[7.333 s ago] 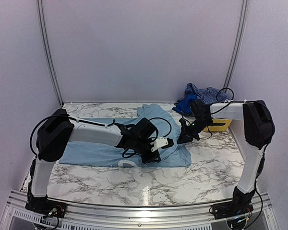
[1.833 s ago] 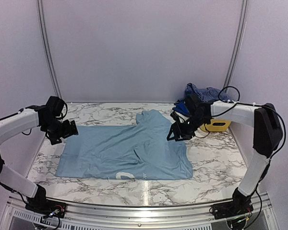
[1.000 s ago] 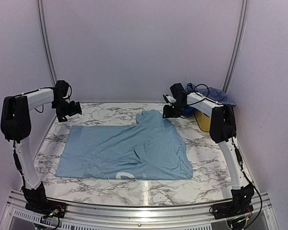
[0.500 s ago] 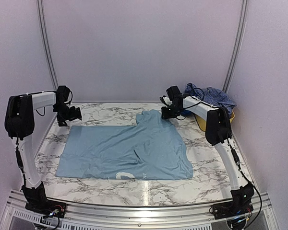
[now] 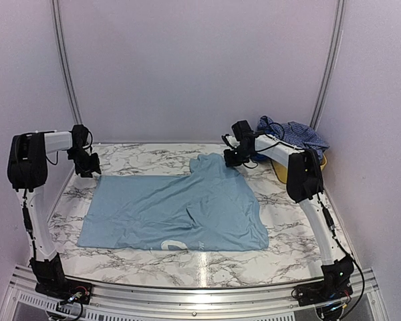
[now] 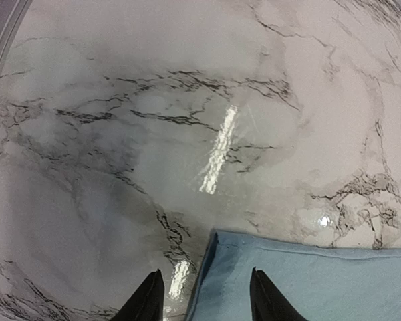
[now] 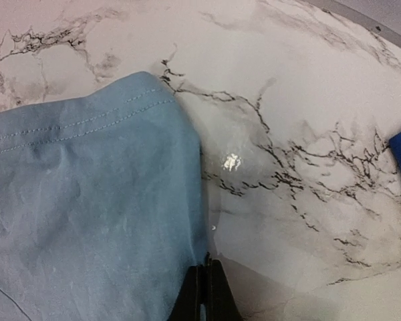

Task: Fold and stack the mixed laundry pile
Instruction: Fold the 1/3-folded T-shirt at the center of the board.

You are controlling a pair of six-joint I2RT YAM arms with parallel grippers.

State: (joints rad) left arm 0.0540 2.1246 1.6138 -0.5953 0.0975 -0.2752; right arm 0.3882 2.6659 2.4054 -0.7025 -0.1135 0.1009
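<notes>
Marble surface [image 5: 301, 227] carries a sky-blue T-shirt [image 5: 180, 207] spread flat, its white print [image 5: 177, 245] unreadable. Check shirt [image 5: 291, 132] heaps on a yellow basket [image 5: 281, 170] far right. Left hand [image 6: 202, 297] stands released astride the T-shirt's far-left corner; right hand [image 7: 204, 281] is clenched at its far-right edge.

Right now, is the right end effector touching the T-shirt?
Touching: right wrist view shows the right end effector shut on the T-shirt at its edge.

The top camera looks down from high behind the arms over the whole surface [image 5: 207, 257]. Each wrist camera looks closely down past its jaws: left at the 10 o'clock corner of the T-shirt [image 5: 180, 207], right at its 1 o'clock edge.
</notes>
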